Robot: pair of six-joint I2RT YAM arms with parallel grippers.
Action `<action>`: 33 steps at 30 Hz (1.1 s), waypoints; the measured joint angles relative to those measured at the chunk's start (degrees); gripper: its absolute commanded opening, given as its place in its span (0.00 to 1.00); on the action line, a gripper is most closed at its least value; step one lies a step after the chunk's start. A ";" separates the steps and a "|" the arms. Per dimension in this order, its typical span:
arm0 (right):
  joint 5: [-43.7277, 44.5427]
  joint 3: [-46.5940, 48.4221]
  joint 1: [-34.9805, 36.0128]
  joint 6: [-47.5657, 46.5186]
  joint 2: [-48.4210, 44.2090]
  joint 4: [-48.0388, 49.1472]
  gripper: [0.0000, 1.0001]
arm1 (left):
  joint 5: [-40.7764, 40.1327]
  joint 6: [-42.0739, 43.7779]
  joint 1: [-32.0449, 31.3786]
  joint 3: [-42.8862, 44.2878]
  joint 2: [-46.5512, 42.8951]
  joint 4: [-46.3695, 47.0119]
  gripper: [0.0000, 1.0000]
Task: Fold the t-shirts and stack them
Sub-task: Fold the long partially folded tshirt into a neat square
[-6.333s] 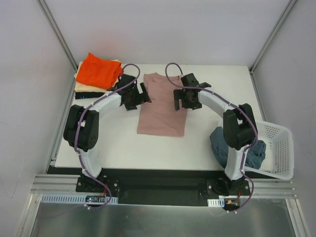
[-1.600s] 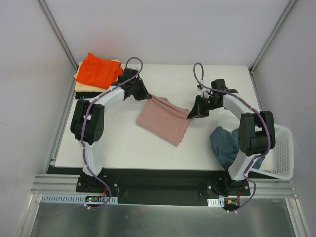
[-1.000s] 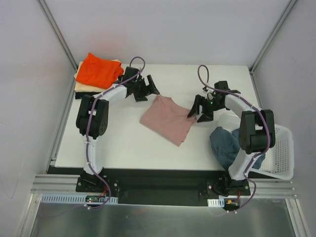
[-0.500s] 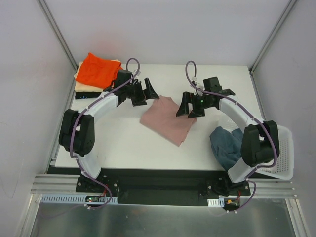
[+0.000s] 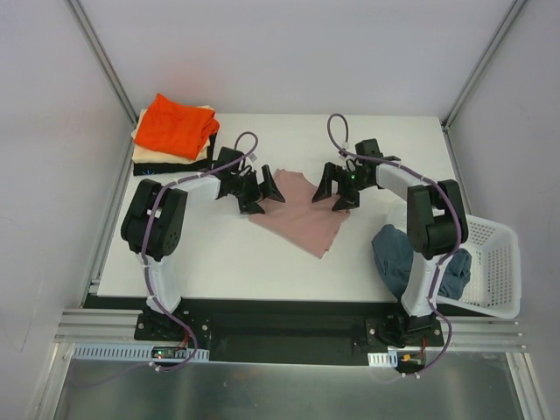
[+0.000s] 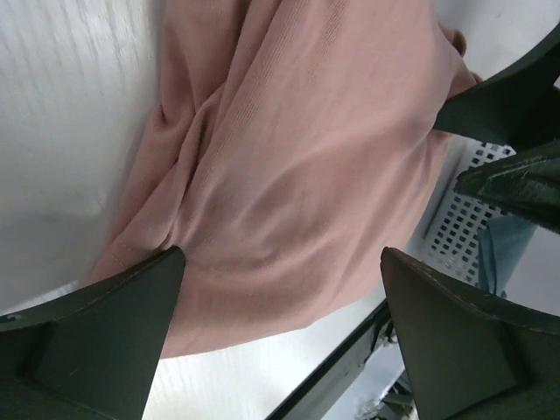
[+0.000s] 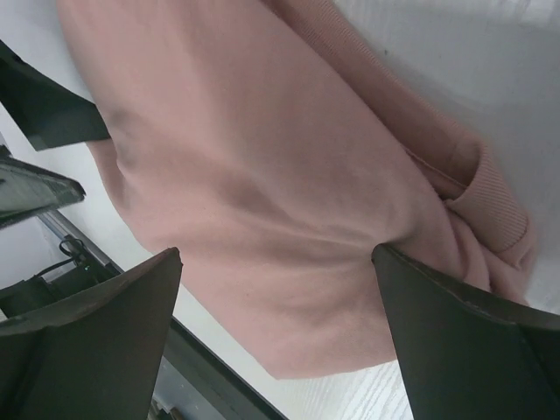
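- A pink tee lies in the middle of a white surface. It is folded into a narrow slanted panel with some creases and a bunched collar edge.
- The left claw hangs over the pink tee's left edge, its jaws spread wide and holding nothing.
- The right claw hangs over the pink tee's far right corner. Its jaws are also spread wide and empty.
- Far left of the pink tee sits a stack of folded tees, with orange on top, then cream, then black.
- Near right of the pink tee, a blue tee spills crumpled out of a white basket, not yet folded.
- Progress, as a judgement: three tees look finished and stacked. The pink tee seems partway folded and probably needs another fold before joining the stack. The blue tee has yet to be started, so the task looks a little past halfway.
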 measured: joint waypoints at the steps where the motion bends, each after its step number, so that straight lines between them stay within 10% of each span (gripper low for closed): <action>1: -0.02 -0.02 -0.22 0.24 0.24 0.11 0.96 | -0.07 -0.15 -0.17 -1.18 0.17 0.35 0.99; 23: 4.94 -2.62 3.26 -8.20 -8.50 -3.98 0.97 | -11.58 -0.35 -11.32 -20.94 -22.49 -3.34 0.99; 33: 25.62 -15.58 4.13 -7.21 -45.42 0.39 0.96 | -27.26 3.26 -9.38 -9.79 -23.87 -11.93 0.99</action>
